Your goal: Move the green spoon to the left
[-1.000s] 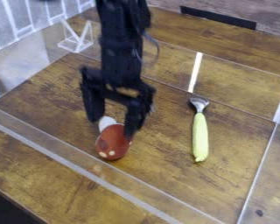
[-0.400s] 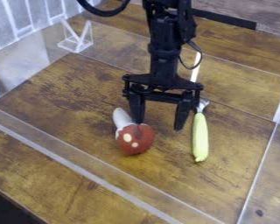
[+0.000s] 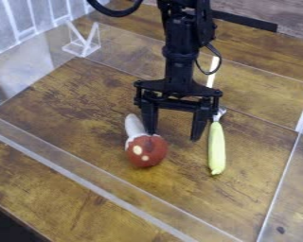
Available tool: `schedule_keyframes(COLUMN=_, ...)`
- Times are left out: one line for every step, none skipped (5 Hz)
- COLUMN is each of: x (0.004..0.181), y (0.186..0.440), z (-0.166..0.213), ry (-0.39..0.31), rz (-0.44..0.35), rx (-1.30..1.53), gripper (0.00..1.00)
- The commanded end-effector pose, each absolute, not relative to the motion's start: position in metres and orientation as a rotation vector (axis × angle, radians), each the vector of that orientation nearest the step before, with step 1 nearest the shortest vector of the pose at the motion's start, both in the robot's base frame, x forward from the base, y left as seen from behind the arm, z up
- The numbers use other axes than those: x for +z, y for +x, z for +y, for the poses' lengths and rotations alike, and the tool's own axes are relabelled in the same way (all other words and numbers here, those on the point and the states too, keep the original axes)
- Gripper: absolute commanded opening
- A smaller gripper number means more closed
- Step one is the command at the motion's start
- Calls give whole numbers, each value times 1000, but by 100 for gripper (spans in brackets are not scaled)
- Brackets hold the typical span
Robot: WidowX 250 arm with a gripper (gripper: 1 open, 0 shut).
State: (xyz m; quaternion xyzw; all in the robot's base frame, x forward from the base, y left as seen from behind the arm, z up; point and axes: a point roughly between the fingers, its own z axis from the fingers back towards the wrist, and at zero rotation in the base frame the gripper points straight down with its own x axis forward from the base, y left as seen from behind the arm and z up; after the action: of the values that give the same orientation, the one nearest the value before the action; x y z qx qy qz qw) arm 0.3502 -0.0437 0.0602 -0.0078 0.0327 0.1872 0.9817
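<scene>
The green spoon (image 3: 215, 147) lies on the wooden table at the right, its yellow-green handle pointing toward the front and its silver head (image 3: 219, 114) toward the back. My black gripper (image 3: 174, 130) points straight down just left of the spoon, open, with nothing between its fingers. The right finger (image 3: 197, 125) stands close beside the spoon's head, and I cannot tell whether they touch. The left finger (image 3: 151, 126) sits by the white tip of a red-brown rounded object (image 3: 145, 150).
A low clear plastic wall (image 3: 79, 175) runs along the front and sides of the wooden table (image 3: 65, 104). A clear plastic stand (image 3: 80, 40) sits at the back left. A thin white strip (image 3: 212, 65) shows behind the arm.
The gripper has moved right, from over the red-brown object to the gap between it and the spoon, rolling its wrist. The red-brown object shifted slightly right. The spoon has not moved.
</scene>
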Motion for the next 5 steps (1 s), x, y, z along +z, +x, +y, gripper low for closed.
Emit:
schedule_keyframes(x=84, y=369, z=-50, ry=-37, rz=-29, rx=340, gripper=100)
schedule_keyframes(x=75, y=380, z=-53, ry=-35, rz=-37, rx=329, gripper=100)
schedule_keyframes(x=70, y=389, z=-63, ry=-36, rz=-46, rx=306, gripper=100)
schedule_keyframes(x=66, y=396, z=-75, ry=-45, rz=-55, rx=300, gripper=100)
schedule_keyframes(x=60, y=401, z=-76, ry=-46, rz=-61, rx=343, gripper=100)
